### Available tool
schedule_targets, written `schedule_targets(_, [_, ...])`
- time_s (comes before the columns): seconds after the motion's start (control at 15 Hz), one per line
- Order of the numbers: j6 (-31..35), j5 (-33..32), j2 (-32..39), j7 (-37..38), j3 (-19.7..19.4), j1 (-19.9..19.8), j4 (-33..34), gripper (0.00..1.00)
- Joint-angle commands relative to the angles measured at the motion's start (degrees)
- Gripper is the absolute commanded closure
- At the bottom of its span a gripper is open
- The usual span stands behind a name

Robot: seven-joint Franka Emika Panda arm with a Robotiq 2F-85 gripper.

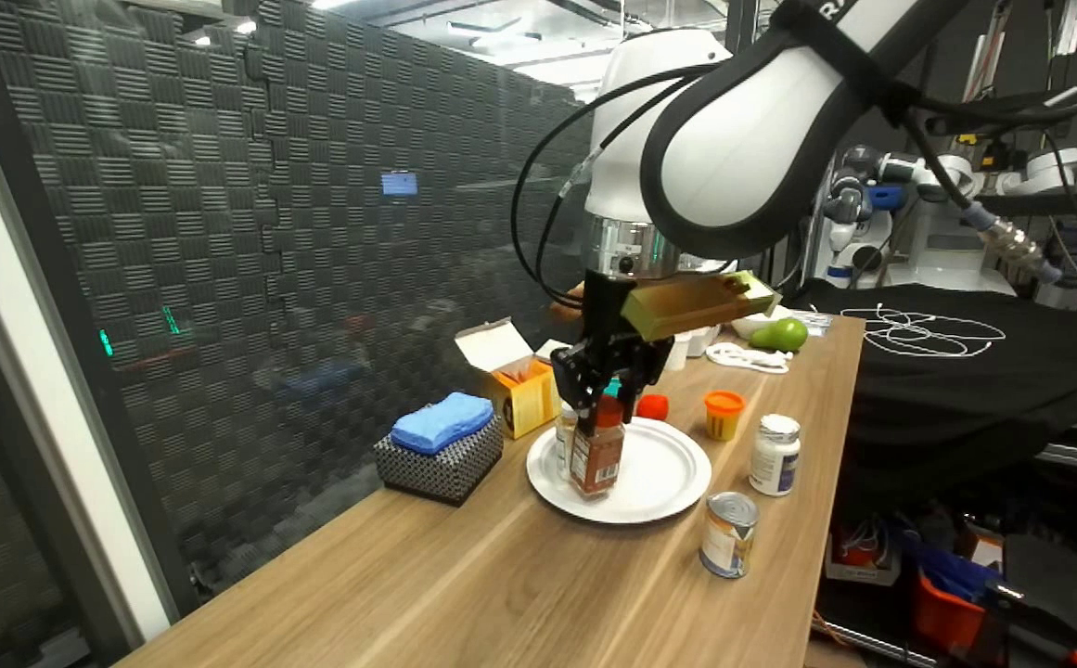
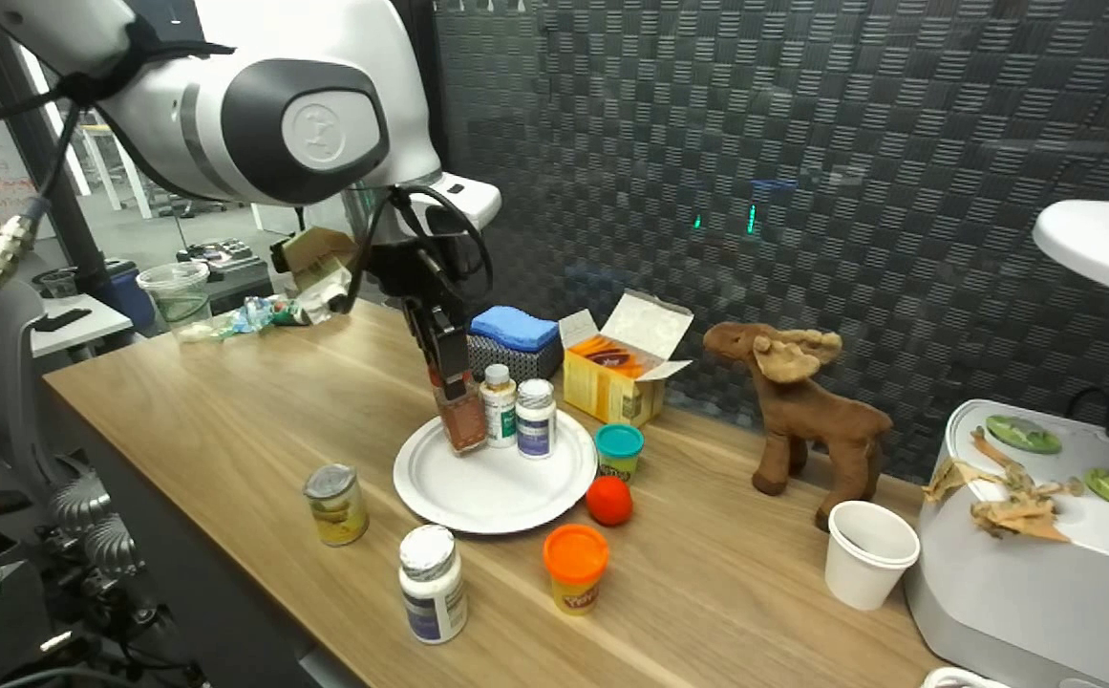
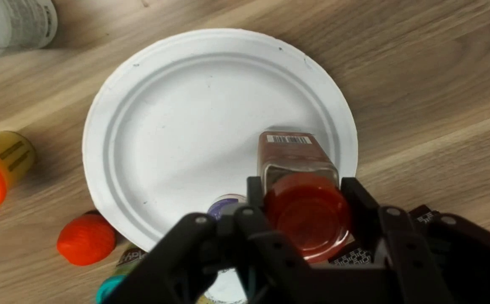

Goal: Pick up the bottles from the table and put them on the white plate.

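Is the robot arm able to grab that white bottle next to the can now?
Probably not yet: its gripper is closed on the red-capped bottle. Nothing seems to stand over the white bottle, though.

Claw: clamped on the top of the brown bottle, slightly tilted above the plate; whether its base touches is unclear.
On the plate: green-labelled bottle and purple-labelled bottle, upright, side by side.
Surface: white bottle, can, orange-lidded tub.
Red ball: just beside the plate, near the teal-lidded tub.

White plate; black claw; reddish-brown bottle, red cap; streaky-grained light-brown table.
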Motion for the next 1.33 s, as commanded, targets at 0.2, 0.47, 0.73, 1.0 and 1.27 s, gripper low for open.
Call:
schedule_targets(0.2, [-2.8, 0.8, 2.7, -6.5, 0.3, 1.6, 2.6, 0.76])
schedule_targets(0.47, [-5.4, -1.1, 1.0, -7.2, -0.1, 2.3, 2.5, 0.19])
schedule_targets(0.73, [-6.1, -0.8, -4.6, -5.3, -0.2, 2.3, -1.0, 0.0])
schedule_targets(1.0, [-4.6, 0.1, -12.3, -1.9, -0.1, 1.5, -8.2, 0.0])
schedule_targets(1.27, [-2.6, 3.3, -15.8, -1.3, 0.9, 0.9, -15.1, 0.0])
